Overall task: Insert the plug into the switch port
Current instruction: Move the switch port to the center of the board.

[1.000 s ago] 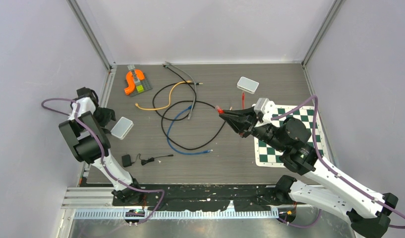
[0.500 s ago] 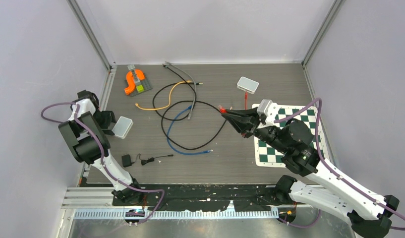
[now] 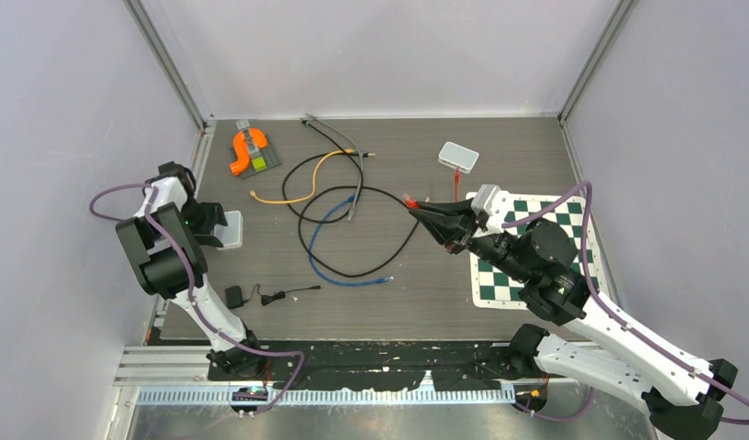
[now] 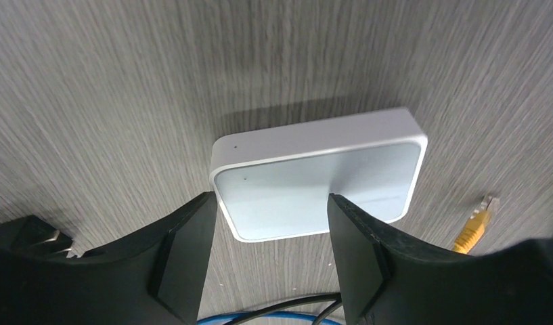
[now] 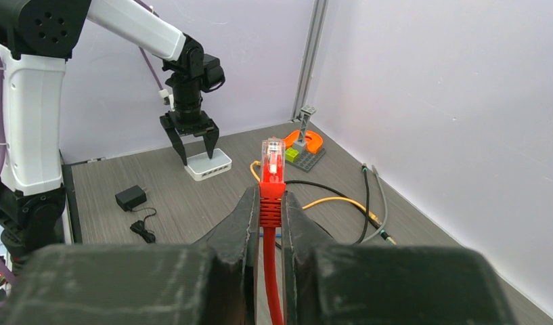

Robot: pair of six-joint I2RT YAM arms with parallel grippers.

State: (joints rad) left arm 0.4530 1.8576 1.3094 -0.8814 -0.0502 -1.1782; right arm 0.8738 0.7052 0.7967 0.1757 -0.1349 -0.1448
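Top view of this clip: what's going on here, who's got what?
The right jaws are shut on a red network cable with a clear plastic plug, holding the plug raised above the middle of the dark wood-grain table. The left jaws hang open over a small white rectangular switch box at the table's left side, not gripping it. The plug is far from that box and not yet in a port.
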